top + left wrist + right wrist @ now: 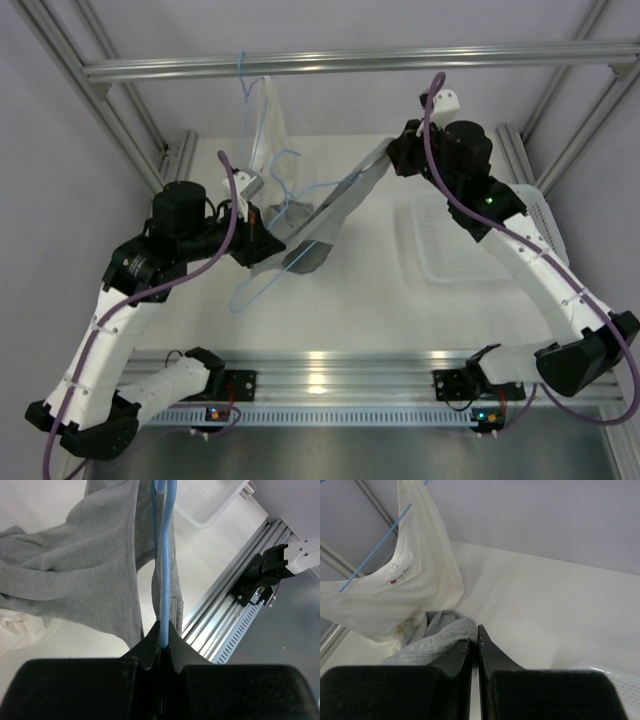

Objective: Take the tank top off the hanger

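Note:
The grey tank top point(335, 205) is stretched in the air between my two grippers. My left gripper point(262, 232) is shut on the thin light-blue hanger point(285, 170), whose frame loops above and below the jaws. In the left wrist view the hanger point(164, 575) runs straight out of the shut jaws point(162, 626), with the tank top point(75, 580) draped on both sides of it. My right gripper point(392, 158) is shut on a bunched edge of the tank top point(440, 637); in its own view the gripper point(476, 639) pinches the grey fabric.
A white cream garment point(265, 120) hangs on a second blue hanger point(243, 75) from the back rail; it also shows in the right wrist view point(405, 590). A white basket point(430, 275) sits at the right of the table. Metal frame posts stand around.

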